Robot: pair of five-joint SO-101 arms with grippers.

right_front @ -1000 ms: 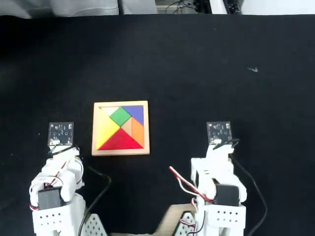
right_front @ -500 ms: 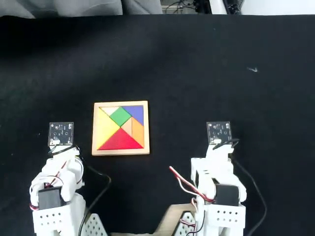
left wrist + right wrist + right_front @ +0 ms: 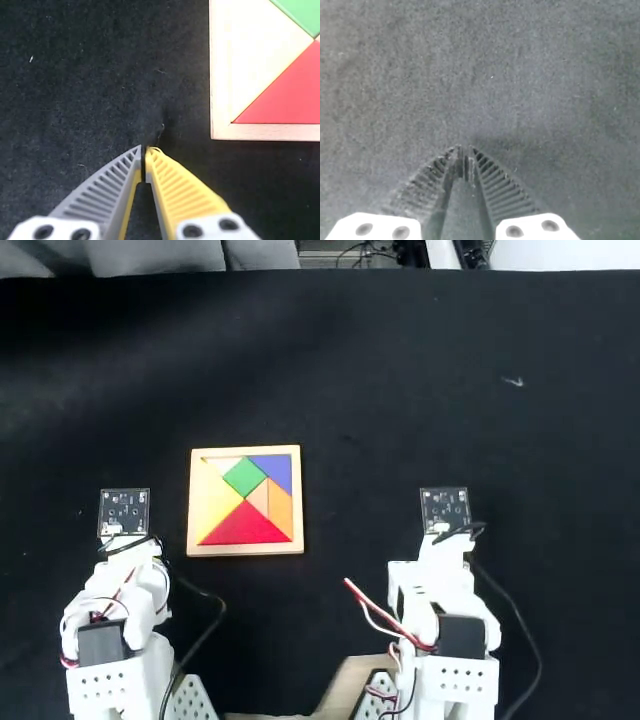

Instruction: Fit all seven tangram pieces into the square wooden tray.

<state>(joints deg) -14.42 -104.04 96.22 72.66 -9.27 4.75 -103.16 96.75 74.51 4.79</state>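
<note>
Neatly, square wooden tray (image 3: 245, 550) (coloured triangles (image 3: 245, 525)) on fuzzy cloth (image 3: 450, 390)

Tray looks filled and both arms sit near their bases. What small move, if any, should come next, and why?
Probably none: I would end the episode here. The wooden tray appears to hold seven coloured pieces lying flat, filling the square. The left gripper is shut on nothing beside the tray, and the right gripper is shut over bare black cloth.
</note>
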